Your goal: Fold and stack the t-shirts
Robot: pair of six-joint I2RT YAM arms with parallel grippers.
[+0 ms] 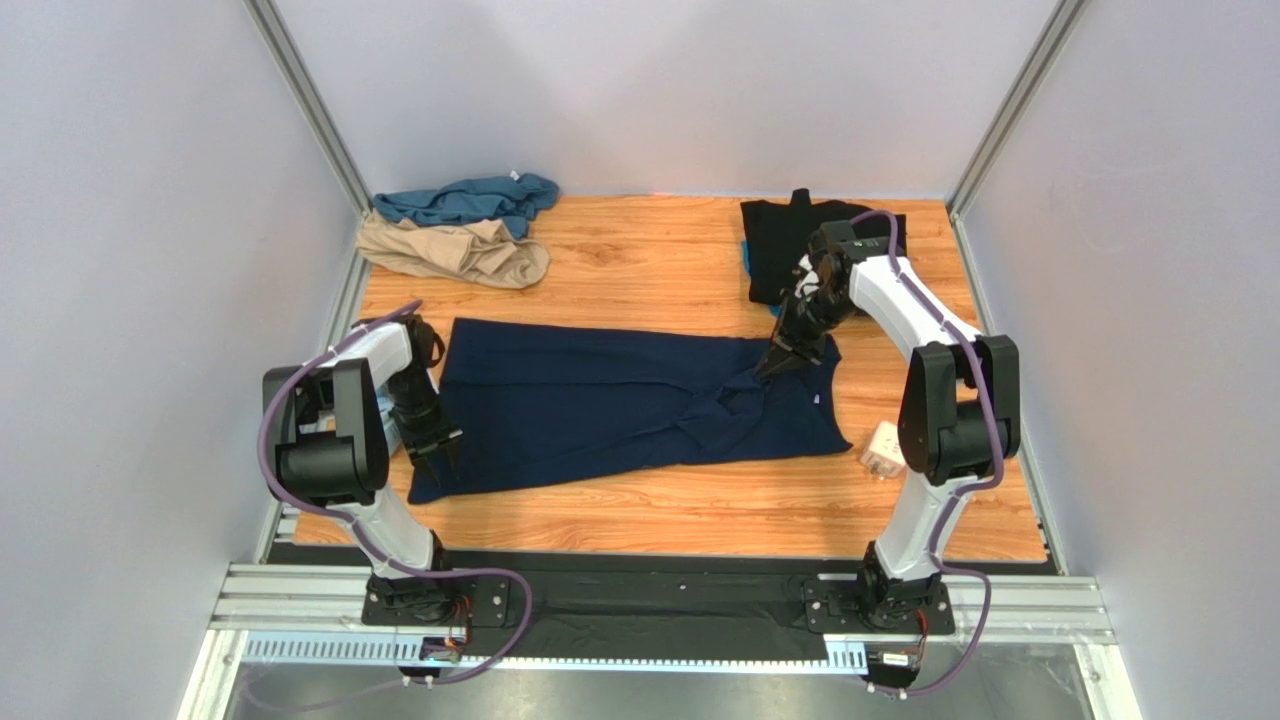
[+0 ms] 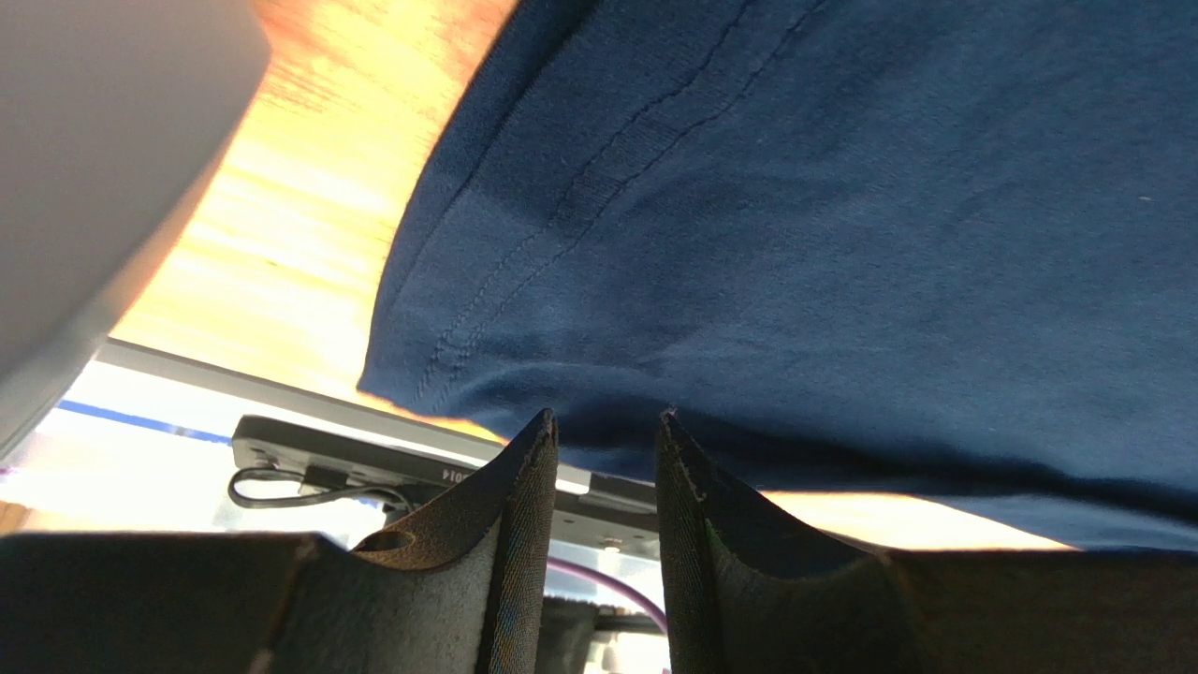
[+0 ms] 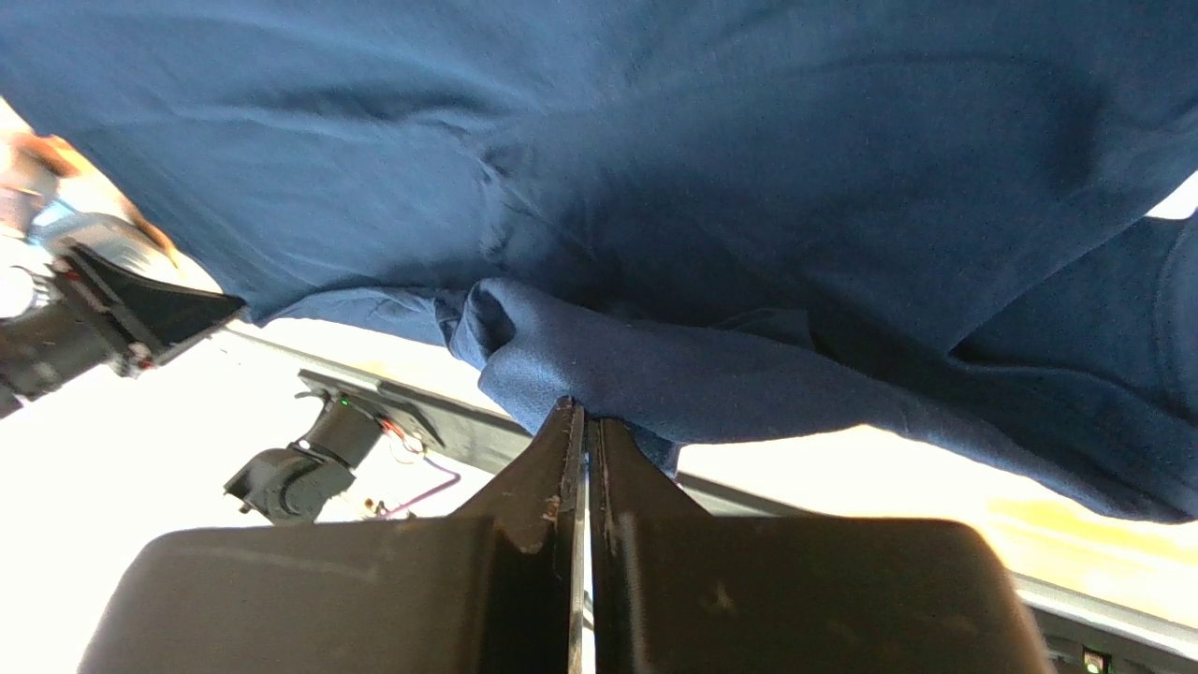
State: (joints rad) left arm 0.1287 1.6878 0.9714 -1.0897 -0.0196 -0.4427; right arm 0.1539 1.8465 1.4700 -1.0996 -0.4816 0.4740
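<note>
The right gripper (image 3: 584, 416) is pinching a fold of the navy t-shirt (image 1: 601, 405). The left gripper (image 2: 605, 424) is waiting parted and empty near the table (image 1: 646, 263)'s left edge. Pulling from 1 side risks bunching the cloth.

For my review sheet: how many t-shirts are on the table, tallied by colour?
navy t-shirt: 1
black t-shirt: 1
teal t-shirt: 1
tan t-shirt: 1
bright blue t-shirt: 1
Total: at least 5
</note>
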